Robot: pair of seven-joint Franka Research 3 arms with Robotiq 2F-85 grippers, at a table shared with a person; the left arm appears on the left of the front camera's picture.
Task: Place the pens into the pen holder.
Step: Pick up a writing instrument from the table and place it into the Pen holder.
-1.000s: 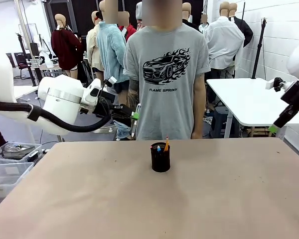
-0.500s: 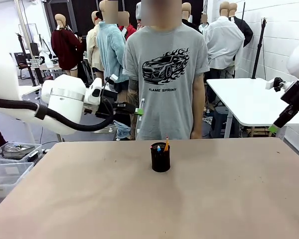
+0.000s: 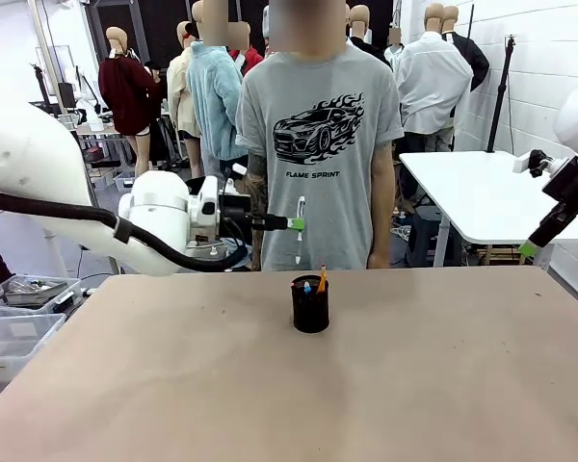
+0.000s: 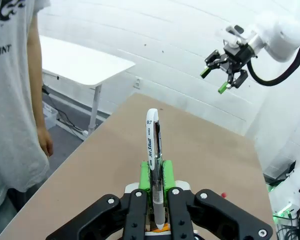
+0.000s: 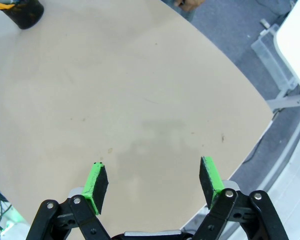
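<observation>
My left gripper [image 3: 295, 223] is shut on the silvery-white pen [image 3: 300, 231], which hangs upright in the air, a little left of and above the black mesh pen holder [image 3: 310, 304]. In the left wrist view the pen [image 4: 151, 135] is clamped between the green pads [image 4: 146, 175]. The orange-yellow pencil [image 3: 322, 279] and the blue-tipped pen [image 3: 307, 286] stand in the holder. My right gripper [image 5: 154, 180] is open and empty, high over the table's right side; it also shows at the front view's right edge [image 3: 532, 246]. The holder [image 5: 24, 12] sits far from it.
A person in a grey T-shirt [image 3: 318, 144] stands at the far edge of the brown table [image 3: 385, 385], arms down. A white table [image 3: 472, 192] stands behind on the right. Plastic bins [image 3: 14, 322] sit off the table's left side.
My left arm has swung to the right with the pen, bringing it from well left of the holder to nearly above it. The right arm has not moved.
</observation>
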